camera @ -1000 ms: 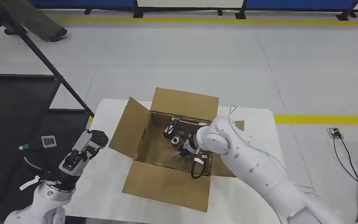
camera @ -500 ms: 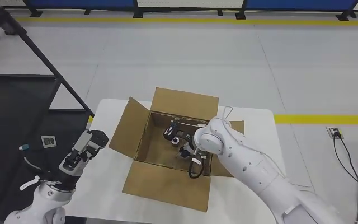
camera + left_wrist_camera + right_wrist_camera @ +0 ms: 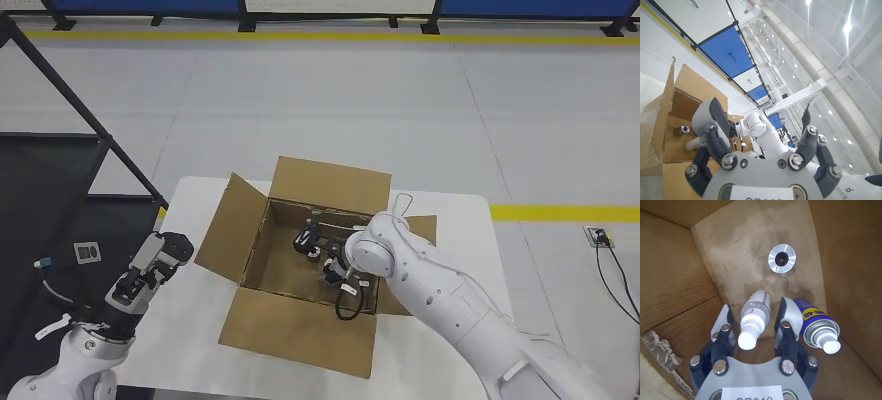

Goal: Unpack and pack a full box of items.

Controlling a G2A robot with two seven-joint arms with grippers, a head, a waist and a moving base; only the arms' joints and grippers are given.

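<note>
Down inside the cardboard box (image 3: 668, 266), the right fingers (image 3: 789, 313) are hanging spread apart around a white spray bottle (image 3: 755, 311), one finger on each flank with a thin gap showing on both sides, so they are bracketing it and not pinching it. That bottle is standing on the box floor with its white nozzle pointing up toward the wrist. Just beside it, on the outer side of one finger, a blue spray can (image 3: 817, 317) is standing with its own white cap up; whether that finger is touching the can is not clear. Farther along the box floor, apart from both, a short metal cylinder (image 3: 782, 258) is sitting upright, its shiny top face showing a dark round hole. A ragged strip of torn cardboard (image 3: 660, 351) is hanging along one box wall. Seen from above, the box is sitting in the middle of the white desk (image 3: 460, 215) with all four flaps folded outward, and the right arm (image 3: 440, 300) is bending into it from the desk's near right corner. Well apart from all this, at the desk's left edge, the left fingers (image 3: 719, 113) are standing wide open, gripping nothing, and pointing up and across toward the box. Beyond the desk, a yellow line (image 3: 560, 212) is running across the floor, and a black stand (image 3: 100, 130) is slanting down past the far left corner.
</note>
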